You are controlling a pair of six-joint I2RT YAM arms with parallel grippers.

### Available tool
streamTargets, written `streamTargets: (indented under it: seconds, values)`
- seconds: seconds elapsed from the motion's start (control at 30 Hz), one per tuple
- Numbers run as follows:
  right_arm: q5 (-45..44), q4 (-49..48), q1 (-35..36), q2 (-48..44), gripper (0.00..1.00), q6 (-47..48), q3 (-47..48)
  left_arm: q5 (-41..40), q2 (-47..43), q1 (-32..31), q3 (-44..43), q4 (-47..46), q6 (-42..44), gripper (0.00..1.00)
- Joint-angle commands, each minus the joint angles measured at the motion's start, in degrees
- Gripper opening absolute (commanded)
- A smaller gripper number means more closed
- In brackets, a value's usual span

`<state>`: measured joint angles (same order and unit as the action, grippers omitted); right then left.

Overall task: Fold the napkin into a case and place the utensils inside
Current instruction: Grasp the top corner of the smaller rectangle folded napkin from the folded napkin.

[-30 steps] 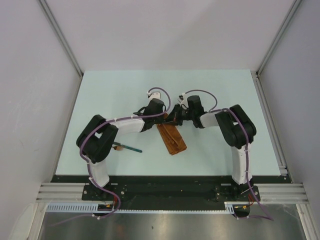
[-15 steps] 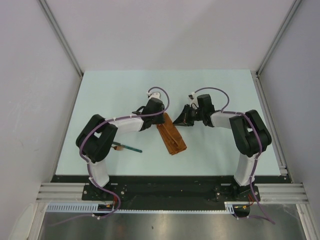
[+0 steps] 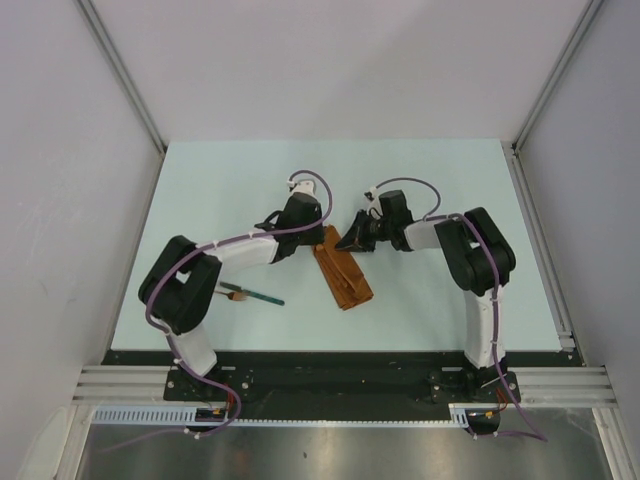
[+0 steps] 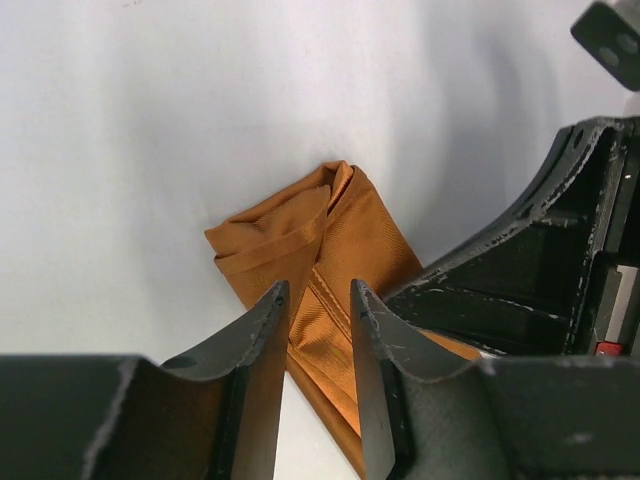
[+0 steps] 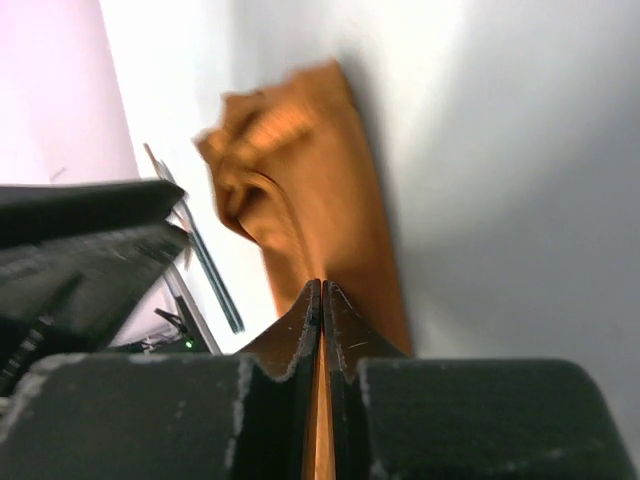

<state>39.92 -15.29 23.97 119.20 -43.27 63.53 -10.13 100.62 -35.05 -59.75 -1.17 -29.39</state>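
The napkin (image 3: 343, 273) lies as a narrow rust-orange folded case (image 4: 345, 235), slanting across the middle of the table. My left gripper (image 3: 320, 238) hovers over its far end, open, and the cloth shows through the gap between the fingers (image 4: 318, 300). My right gripper (image 3: 348, 242) comes in from the right at the same end. It is shut (image 5: 321, 290) with nothing in its tips. A teal utensil (image 3: 256, 296) and a separate brown-ended one lie on the table to the left, under the left forearm.
The pale table (image 3: 420, 180) has raised rails along its right edge (image 3: 540, 250) and a black strip at the near edge (image 3: 340, 360). Grey walls stand close on both sides. The two grippers sit very near each other over the cloth's far end.
My left gripper has gone from shut to open and its arm has shifted slightly left. My right gripper swung out to the right, then came back to the napkin's far end, staying shut.
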Motion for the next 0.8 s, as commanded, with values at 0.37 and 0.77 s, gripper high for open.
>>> streamTargets:
  seconds: [0.37,0.77]
  values:
    - [-2.4,-3.8,2.3,5.4,0.05,-3.5,9.2,-3.9,4.7,0.2,-5.0,3.7,3.0,0.35]
    - [-0.6,-7.0,2.3,8.4,0.05,-7.0,11.8,-7.0,4.3,-0.5,-5.6,3.5,3.5,0.06]
